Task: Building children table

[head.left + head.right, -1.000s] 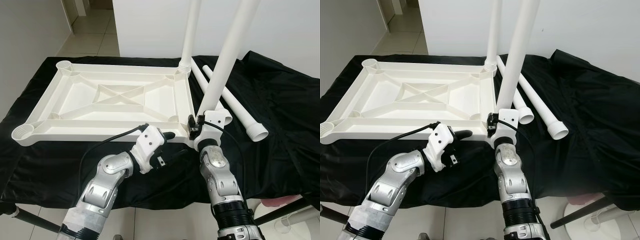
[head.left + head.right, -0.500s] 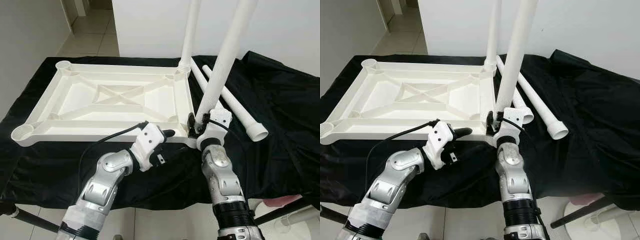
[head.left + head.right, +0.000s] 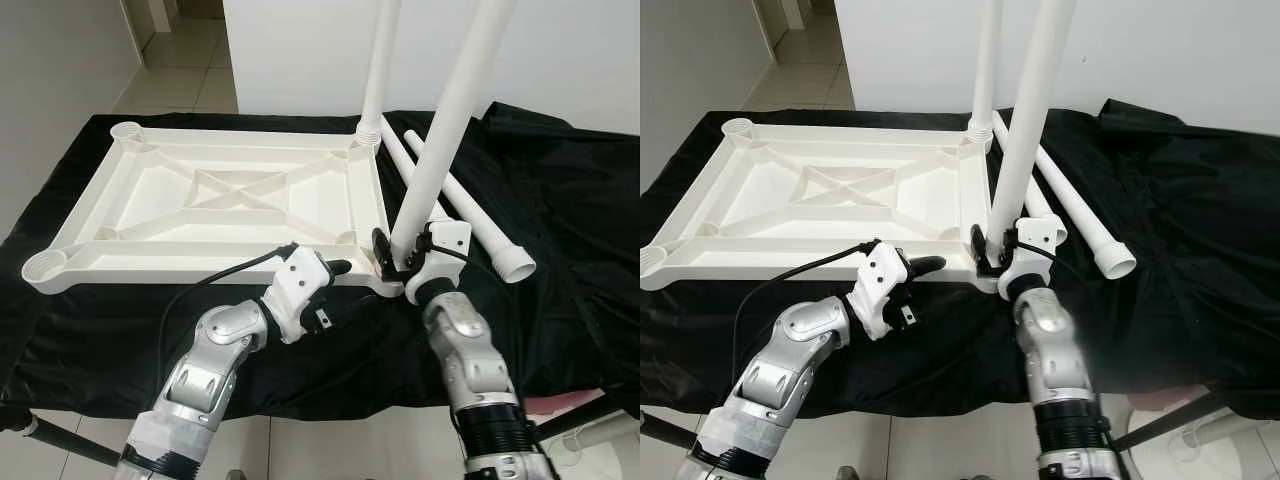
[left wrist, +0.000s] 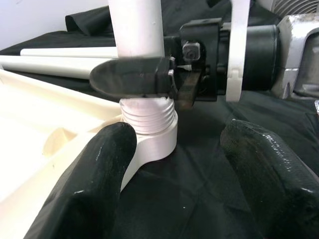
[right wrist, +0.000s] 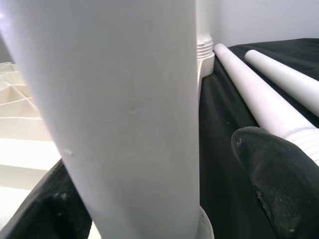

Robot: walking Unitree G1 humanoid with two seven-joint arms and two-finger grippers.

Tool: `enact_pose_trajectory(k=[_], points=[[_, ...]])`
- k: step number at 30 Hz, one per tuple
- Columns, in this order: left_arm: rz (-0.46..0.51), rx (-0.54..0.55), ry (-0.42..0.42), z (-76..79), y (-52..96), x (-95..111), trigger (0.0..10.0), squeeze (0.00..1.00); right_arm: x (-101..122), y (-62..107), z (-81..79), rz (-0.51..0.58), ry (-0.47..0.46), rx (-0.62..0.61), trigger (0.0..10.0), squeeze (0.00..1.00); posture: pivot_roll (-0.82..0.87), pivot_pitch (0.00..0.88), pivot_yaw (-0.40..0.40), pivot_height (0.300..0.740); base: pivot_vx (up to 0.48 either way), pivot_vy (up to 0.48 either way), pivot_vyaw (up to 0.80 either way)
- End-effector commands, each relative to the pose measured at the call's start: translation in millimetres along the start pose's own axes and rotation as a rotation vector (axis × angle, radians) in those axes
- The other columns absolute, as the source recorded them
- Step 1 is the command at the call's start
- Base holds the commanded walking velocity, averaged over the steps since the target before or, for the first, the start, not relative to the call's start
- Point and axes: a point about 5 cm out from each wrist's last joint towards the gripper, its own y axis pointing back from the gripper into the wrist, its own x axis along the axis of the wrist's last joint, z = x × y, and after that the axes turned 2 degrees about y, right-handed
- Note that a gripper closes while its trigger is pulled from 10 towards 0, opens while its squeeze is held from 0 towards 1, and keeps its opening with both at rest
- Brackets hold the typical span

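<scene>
Screwing second leg (image 3: 440,150) into near right corner socket of upturned tabletop (image 3: 215,200), right gripper (image 3: 400,262) open round its base, left gripper (image 3: 335,268) wide open beside; likely next, further twisting until seated.

Both upright legs (image 3: 450,110) run off the top edge above the tabletop (image 3: 215,200); near leg's threaded base hides behind the right gripper (image 3: 395,258).
</scene>
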Motion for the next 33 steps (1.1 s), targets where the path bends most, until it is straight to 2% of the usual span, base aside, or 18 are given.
enact_pose_trajectory(k=[1, 2, 6, 17, 18, 19, 20, 21, 22, 23, 33], points=[[-0.01, 0.058, 0.002, -0.3, 0.7, -1, 10.0, 0.0, -1, -0.5, -1.3, 0.006, 0.005, 0.051, 10.0, 1.0, -0.05, 0.073, 0.0, 0.74, 0.0, 0.0, 0.0], [-0.011, 0.059, 0.0, -0.4, 1.2, 0, 10.0, 0.0, 0, -1.6, -1.0, 0.005, 0.031, 0.104, 10.0, 0.0, -0.04, 0.073, 0.002, 0.74, 0.0, 0.0, 0.0], [-0.011, 0.064, -0.002, -1.0, 2.4, 1, 10.0, 0.0, 2, -3.4, 8.0, -0.007, 0.084, 0.224, 10.0, 0.0, -0.04, 0.076, -0.002, 0.74, 0.0, 0.0, 0.0], [-0.011, 0.072, 0.006, -1.6, 3.0, 0, 10.0, 0.0, 7, -6.1, 21.3, -0.028, 0.154, 0.368, 10.0, 0.0, -0.03, 0.076, -0.006, 0.74, 0.0, 0.0, 0.0], [-0.011, 0.071, 0.006, -1.6, 2.8, 0, 10.0, 0.0, 7, -6.6, 21.6, -0.031, 0.157, 0.387, 9.6, 0.0, -0.03, 0.073, -0.005, 0.74, 0.0, 0.0, 0.0], [-0.011, 0.071, 0.005, -1.9, 2.7, 0, 10.0, 0.0, 7, -7.0, 21.7, -0.033, 0.158, 0.4, 8.5, 0.0, -0.03, 0.073, -0.005, 0.74, 0.0, 0.0, 0.0], [-0.014, 0.071, 0.002, -2.3, 2.9, 0, 10.0, 0.0, 7, -7.8, 22.2, -0.033, 0.16, 0.412, 4.3, 0.0, -0.03, 0.071, -0.006, 0.74, 0.0, 0.0, 0.0], [-0.014, 0.071, 0.002, -2.3, 2.9, 0, 10.0, 0.0, 7, -7.8, 22.2, -0.033, 0.16, 0.412, 4.3, 0.0, -0.03, 0.071, -0.006, 0.74, 0.0, 0.0, 0.0], [-0.017, 0.072, -0.002, -3.1, 3.2, 0, 10.0, 0.0, 6, -8.7, 22.6, -0.034, 0.161, 0.419, 0.4, 0.0, -0.03, 0.07, -0.005, 0.74, 0.0, 0.0, 0.0], [-0.019, 0.072, -0.003, -3.3, 3.7, 0, 10.0, 0.0, 6, -9.2, 23.3, -0.034, 0.159, 0.426, 0.0, 0.0, -0.03, 0.068, -0.006, 0.74, 0.0, 0.0, 0.0], [-0.026, 0.07, -0.002, -0.5, 5.5, -2, 10.0, 0.0, 1, -6.5, 25.8, -0.039, 0.138, 0.432, 0.0, 0.0, -0.02, 0.063, -0.008, 0.74, 0.0, 0.0, 0.0]])
